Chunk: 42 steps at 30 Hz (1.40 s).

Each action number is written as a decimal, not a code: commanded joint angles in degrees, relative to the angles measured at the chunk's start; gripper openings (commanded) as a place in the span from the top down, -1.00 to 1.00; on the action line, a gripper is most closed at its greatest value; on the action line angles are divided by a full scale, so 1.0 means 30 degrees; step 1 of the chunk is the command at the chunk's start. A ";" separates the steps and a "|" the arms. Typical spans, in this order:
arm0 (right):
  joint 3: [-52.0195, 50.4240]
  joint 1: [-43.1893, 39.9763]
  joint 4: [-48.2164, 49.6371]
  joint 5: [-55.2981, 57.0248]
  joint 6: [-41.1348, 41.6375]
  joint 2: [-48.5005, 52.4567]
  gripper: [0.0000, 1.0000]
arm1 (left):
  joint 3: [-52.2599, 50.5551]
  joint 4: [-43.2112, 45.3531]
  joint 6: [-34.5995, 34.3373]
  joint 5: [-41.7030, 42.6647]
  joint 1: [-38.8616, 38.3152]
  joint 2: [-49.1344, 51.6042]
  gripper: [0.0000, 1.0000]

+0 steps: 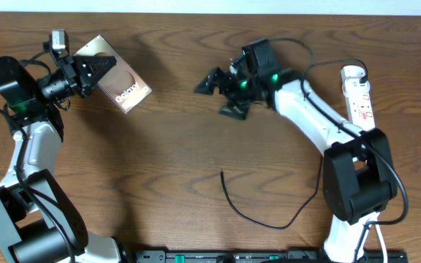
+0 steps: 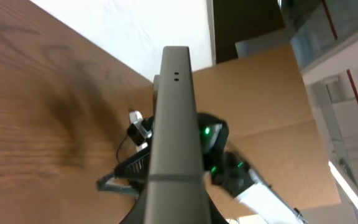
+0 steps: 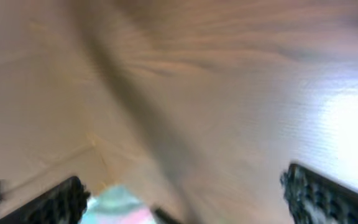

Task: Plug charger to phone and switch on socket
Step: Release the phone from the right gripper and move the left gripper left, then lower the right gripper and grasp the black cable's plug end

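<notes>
While the left tool (image 1: pixel 101 69) clamps the phone (image 1: pixel 126 89), its long axis slants down-right overhead; the right tool (image 1: pixel 216 95) stands apart.

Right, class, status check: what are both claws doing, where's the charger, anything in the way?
Left claw shut on phone. Right claw open, empty. Charger plugged into power strip, cable's free end loose on table. Nothing lying over it.
</notes>
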 commanded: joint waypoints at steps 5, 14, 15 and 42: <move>0.4138 0.0641 -0.8160 0.9923 -0.6003 -0.0138 -0.99 | 0.0117 0.0146 0.0561 0.0991 -0.0080 -0.0248 0.85; 0.2812 0.2667 -1.1672 1.1242 -0.7380 -0.0131 -0.96 | 0.0117 0.0146 0.1902 0.0984 -0.0080 -0.0248 0.85; 0.2586 0.3045 -1.1730 1.1256 -0.7380 -0.0131 -0.97 | 0.0117 0.0146 0.1923 0.0984 -0.0073 -0.0248 0.86; -0.4714 0.7912 -0.8648 1.1774 -0.4517 -0.0131 -0.49 | 0.0117 0.0131 0.2331 0.0984 0.1253 -0.0248 0.85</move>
